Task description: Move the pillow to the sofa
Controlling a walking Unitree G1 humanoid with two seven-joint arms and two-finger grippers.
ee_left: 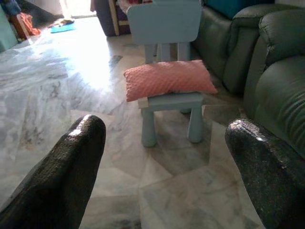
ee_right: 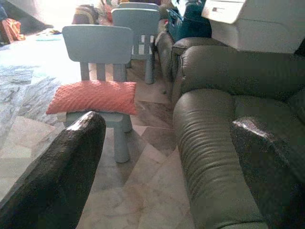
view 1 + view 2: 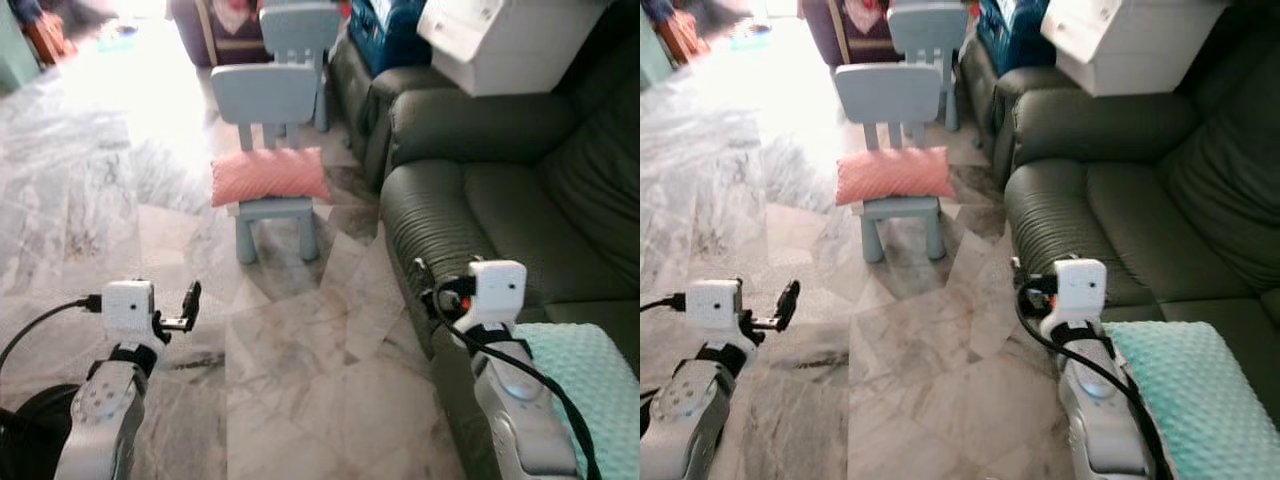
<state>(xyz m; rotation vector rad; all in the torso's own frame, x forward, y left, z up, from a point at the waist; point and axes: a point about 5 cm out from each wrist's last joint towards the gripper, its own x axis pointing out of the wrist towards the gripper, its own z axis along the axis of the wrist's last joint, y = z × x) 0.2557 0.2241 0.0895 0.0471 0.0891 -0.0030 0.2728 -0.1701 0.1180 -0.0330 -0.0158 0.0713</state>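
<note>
A pink pillow [image 3: 270, 175] lies across the seat of a small light-blue child's chair [image 3: 265, 95] on the marble floor ahead. Just to the right of the chair is the dark green sofa [image 3: 500, 210], with its ribbed seat front nearest me. My left gripper [image 3: 188, 305] is held low at the front left, well short of the chair. It is open, and its two fingers [image 1: 81, 157] frame the pillow [image 1: 167, 78] from a distance. My right gripper [image 3: 435, 290] hovers by the front edge of the sofa seat, also open, with nothing between its fingers [image 2: 71, 162].
A second blue chair [image 3: 300, 30] stands behind the first. A white box [image 3: 500, 40] rests on the far sofa arm, next to a blue crate [image 3: 385, 30]. A teal blanket [image 3: 580, 390] covers the near sofa edge. Marble floor [image 3: 300, 370] stretches between me and the chair.
</note>
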